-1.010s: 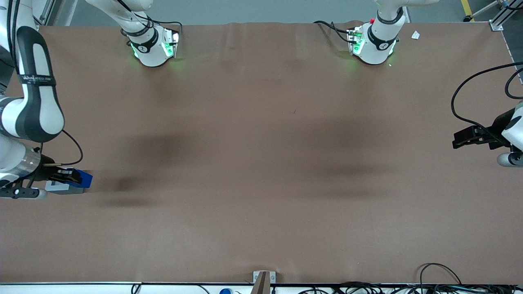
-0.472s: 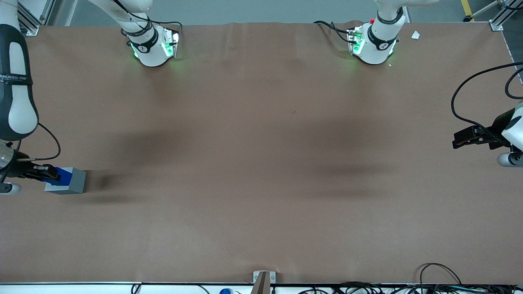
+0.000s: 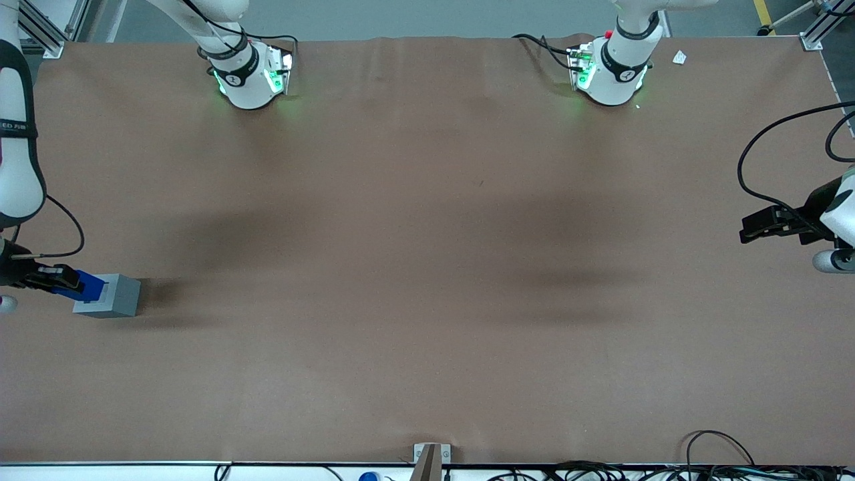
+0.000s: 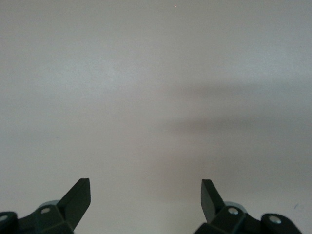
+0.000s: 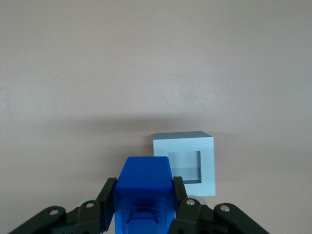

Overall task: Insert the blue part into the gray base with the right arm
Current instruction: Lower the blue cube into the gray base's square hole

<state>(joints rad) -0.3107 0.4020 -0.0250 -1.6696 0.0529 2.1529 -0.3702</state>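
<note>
1. Right arm [image 3: 17,133] sits at the working arm's end of the table [image 3: 427,267], reaching down over the table edge.
2. Gripper [image 5: 144,204] is clamped on the blue part [image 5: 144,195], one finger [image 5: 106,202] pressed to each side of it.
3. Blue part is held above the table, not in the gray base [image 5: 184,163].
4. In the front view the blue part [image 3: 85,286] overlaps the base's [image 3: 110,297] edge on the gripper's [image 3: 63,279] side.
5. Base stands on the table, square recess facing up and empty.
</note>
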